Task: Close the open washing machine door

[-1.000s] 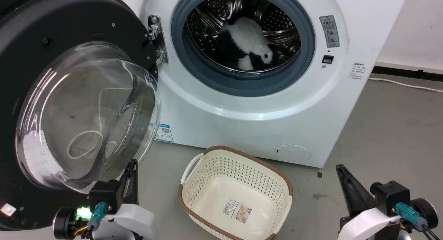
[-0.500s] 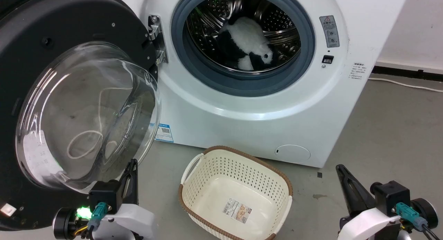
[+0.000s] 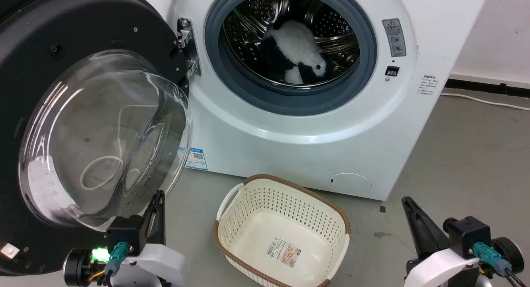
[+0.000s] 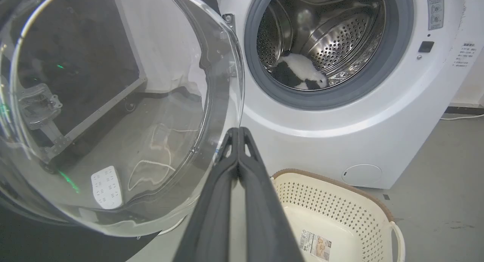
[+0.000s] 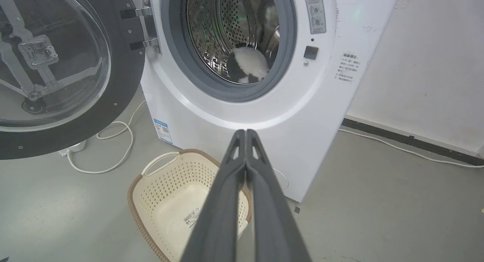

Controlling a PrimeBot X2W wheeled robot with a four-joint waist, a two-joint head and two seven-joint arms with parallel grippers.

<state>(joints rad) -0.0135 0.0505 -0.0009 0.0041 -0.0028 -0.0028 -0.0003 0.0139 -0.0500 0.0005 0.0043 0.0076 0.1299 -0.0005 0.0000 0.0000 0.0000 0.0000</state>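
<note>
The washing machine door (image 3: 103, 133) hangs wide open on its metal hinge (image 3: 187, 47), its black rim and clear glass bowl facing me at the left. The white washing machine (image 3: 314, 125) stands behind, with a black-and-white plush toy (image 3: 296, 51) lying in the steel drum. My left gripper (image 3: 158, 196) is shut, its tip just below the glass bowl's lower right edge; the left wrist view shows the fingers (image 4: 239, 156) pressed together beside the door (image 4: 113, 103). My right gripper (image 3: 406, 202) is shut and empty at the lower right, away from the machine (image 5: 242, 103).
A cream perforated laundry basket (image 3: 232, 237) sits on the grey floor in front of the machine, between my two grippers. A white cable (image 5: 113, 152) loops on the floor under the door. Another cable (image 3: 484, 100) runs along the wall at the right.
</note>
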